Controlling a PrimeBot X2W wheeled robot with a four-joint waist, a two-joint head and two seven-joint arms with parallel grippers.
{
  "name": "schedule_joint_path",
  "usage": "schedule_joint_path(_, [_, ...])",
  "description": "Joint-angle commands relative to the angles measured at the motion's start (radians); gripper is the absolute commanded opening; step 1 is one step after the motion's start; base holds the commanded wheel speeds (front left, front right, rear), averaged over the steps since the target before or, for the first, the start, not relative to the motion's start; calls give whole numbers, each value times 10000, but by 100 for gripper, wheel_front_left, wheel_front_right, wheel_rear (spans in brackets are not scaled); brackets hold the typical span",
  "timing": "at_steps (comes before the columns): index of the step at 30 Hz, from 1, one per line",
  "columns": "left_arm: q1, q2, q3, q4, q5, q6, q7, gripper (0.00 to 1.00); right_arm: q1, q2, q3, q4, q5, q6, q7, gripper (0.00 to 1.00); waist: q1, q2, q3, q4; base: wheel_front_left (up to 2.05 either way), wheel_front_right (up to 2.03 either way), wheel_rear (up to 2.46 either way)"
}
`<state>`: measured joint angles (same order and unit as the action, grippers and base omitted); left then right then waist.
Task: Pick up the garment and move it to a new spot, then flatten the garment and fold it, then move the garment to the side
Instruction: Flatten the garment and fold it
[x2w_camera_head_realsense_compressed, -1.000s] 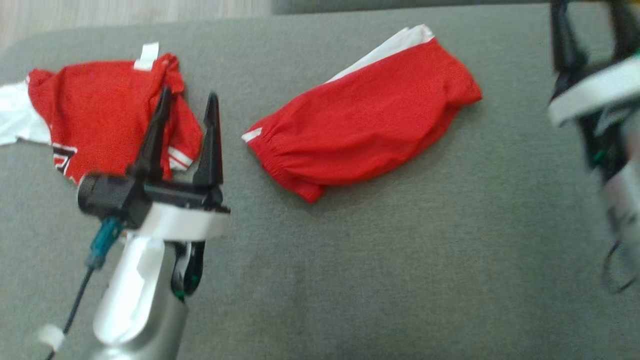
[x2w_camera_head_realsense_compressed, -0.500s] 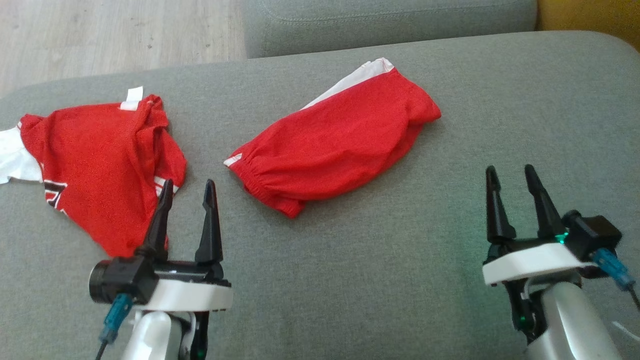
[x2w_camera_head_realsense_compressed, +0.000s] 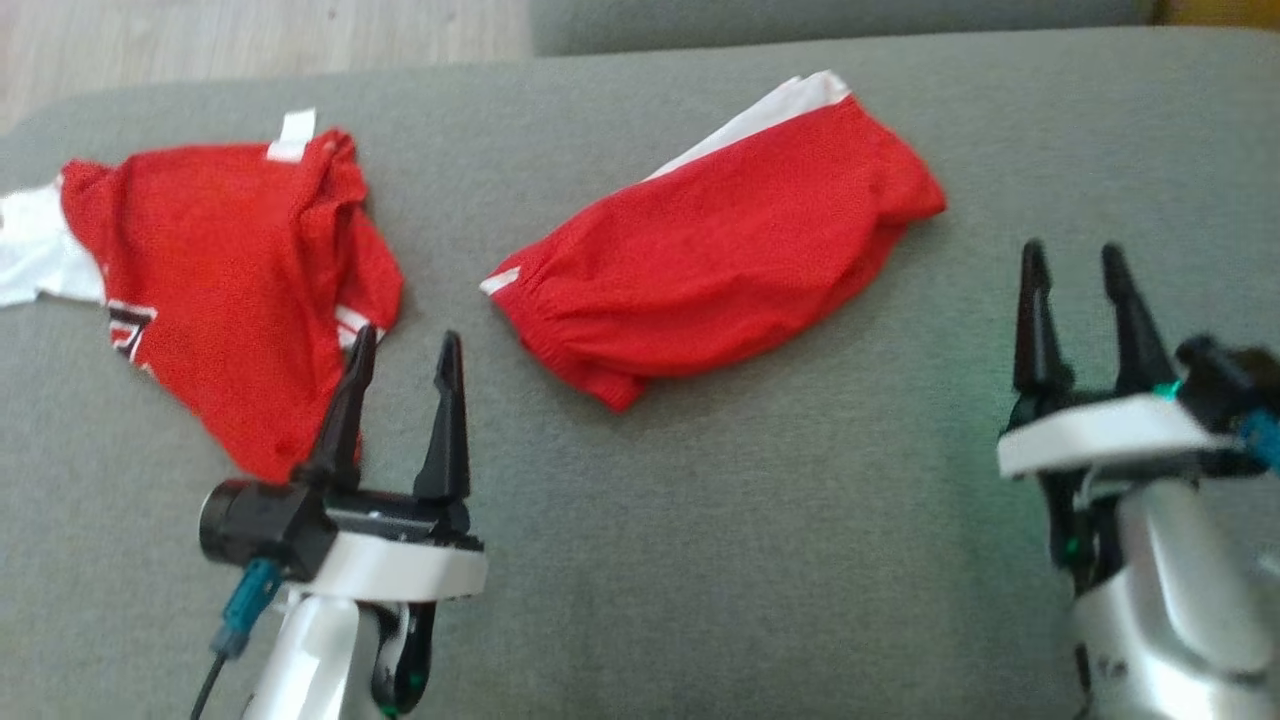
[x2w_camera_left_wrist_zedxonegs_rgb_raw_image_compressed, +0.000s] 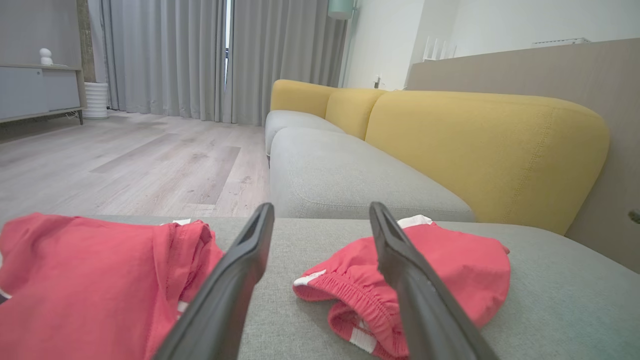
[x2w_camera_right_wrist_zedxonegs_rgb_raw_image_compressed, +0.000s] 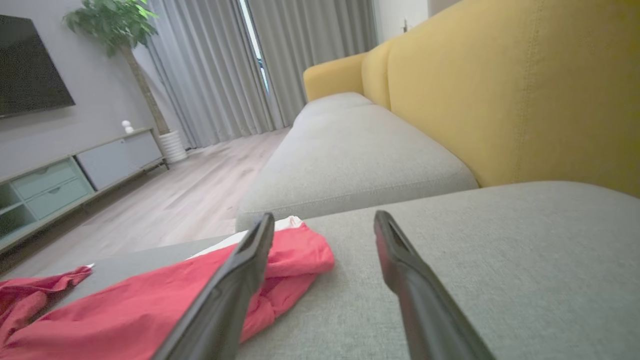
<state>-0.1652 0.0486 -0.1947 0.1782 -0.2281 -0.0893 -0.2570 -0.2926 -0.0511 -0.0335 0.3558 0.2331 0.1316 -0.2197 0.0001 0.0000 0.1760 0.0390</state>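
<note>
A red garment, shorts with a white stripe and an elastic waistband, lies folded in a slanted bundle at the middle of the grey cushion. A second red garment, a shirt with white sleeve trim, lies crumpled at the left. My left gripper is open and empty, its tips just near of the shirt's right edge and left of the shorts. My right gripper is open and empty, to the right of the shorts. The left wrist view shows the left gripper between shirt and shorts. In the right wrist view the right gripper is beside the shorts.
The cushion's far edge drops to a wood floor at the upper left. Beyond it lies another grey seat cushion with a yellow backrest. A low cabinet and a potted plant stand across the room.
The camera has shifted between frames. My right arm came down from the upper right edge to the lower right. My left gripper drew back off the shirt. Both garments lie as before.
</note>
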Motion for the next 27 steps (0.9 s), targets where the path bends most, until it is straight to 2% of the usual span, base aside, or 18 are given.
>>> schedule_joint_path(1, [-427, 18, 252, -284, -54, -19, -47, 100, -547, 7, 155, -220, -127, -9, 76, 100, -1, 0, 344, 327, 0, 0, 0])
schedule_joint_path(10, [-925, 17, -213, -151, -337, -109, -47, 100, -2840, 8, -1413, 2075, 522, -9, 1453, 100, -1, 0, 1207, 1449, 0, 0, 0])
schedule_joint_path(17, [-1199, 17, -597, -117, -572, -82, -47, 100, -4421, -52, -3024, 4505, -491, -9, 2311, 100, -1, 0, 1614, 2223, 0, 0, 0])
schedule_joint_path(23, [-1262, 17, -711, -102, -705, 11, -47, 100, -5052, -268, -3639, 5990, -1767, -9, 2696, 100, -1, 0, 1686, 2555, 0, 0, 0])
schedule_joint_path(27, [-1257, 17, -759, -91, -742, 56, -47, 100, -5301, -245, -3803, 6597, -2208, -9, 2719, 100, -1, 0, 1670, 2610, 0, 0, 0])
